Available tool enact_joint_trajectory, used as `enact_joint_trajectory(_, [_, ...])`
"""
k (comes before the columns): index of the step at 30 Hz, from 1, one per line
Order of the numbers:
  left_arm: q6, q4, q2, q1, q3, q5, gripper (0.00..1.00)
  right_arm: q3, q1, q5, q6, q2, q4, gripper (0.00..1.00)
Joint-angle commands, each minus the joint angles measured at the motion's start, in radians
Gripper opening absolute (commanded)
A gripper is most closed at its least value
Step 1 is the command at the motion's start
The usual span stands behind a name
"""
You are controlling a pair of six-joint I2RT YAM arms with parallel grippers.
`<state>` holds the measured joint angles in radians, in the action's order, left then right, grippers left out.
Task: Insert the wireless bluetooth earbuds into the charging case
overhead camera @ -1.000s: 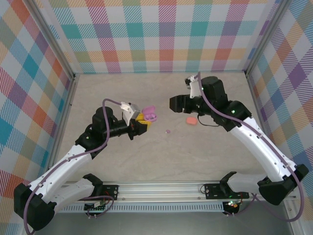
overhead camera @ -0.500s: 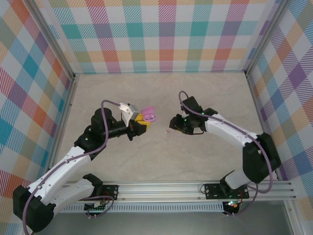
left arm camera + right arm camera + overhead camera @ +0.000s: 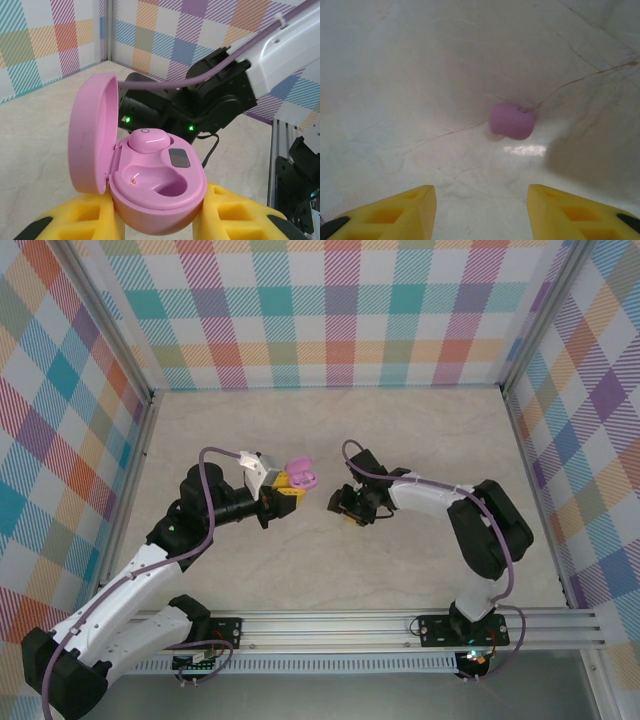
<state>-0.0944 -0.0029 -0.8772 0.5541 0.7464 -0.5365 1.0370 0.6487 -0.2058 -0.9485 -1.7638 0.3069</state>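
pale table (image 3: pixel 395 75); one purple earbud (image 3: pixel 512 121) before parted right end effector (image 3: pixel 480 210); one pink case (image 3: pixel 150 175) clamped in left end effector (image 3: pixel 155 227)

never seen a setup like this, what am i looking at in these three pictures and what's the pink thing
Two robot arms are bolted to the near edge of a table with checked walls around it. The overhead picture comes from a camera above and behind them; the other two come from cameras on each wrist, so the yellow wedges are that arm's own fingers. The left gripper is shut on a pink charging case, lid open, with one earbud already seated and one socket empty. The right gripper is open, just above the table, with a purple earbud lying ahead of its fingers.
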Motion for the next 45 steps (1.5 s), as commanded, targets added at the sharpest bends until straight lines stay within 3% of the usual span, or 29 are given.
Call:
enact_joint_trajectory(1, [-0.010,-0.016,0.016,0.003,-0.005,0.004,0.13,0.006,0.005,0.012,-0.024,-0.027,-0.031,0.52])
enact_joint_trajectory(11, [-0.025,-0.035,0.023,0.003,-0.001,0.012,0.13,0.117,-0.011,0.034,0.054,-0.138,-0.013,0.53])
enact_joint_trajectory(32, [-0.045,-0.075,0.051,0.003,0.007,0.027,0.13,0.452,-0.055,0.088,0.286,-0.341,0.256,0.52])
enact_joint_trajectory(45, [-0.045,-0.069,0.044,0.003,0.007,0.024,0.13,0.538,-0.026,0.263,0.405,-0.334,0.409,0.54])
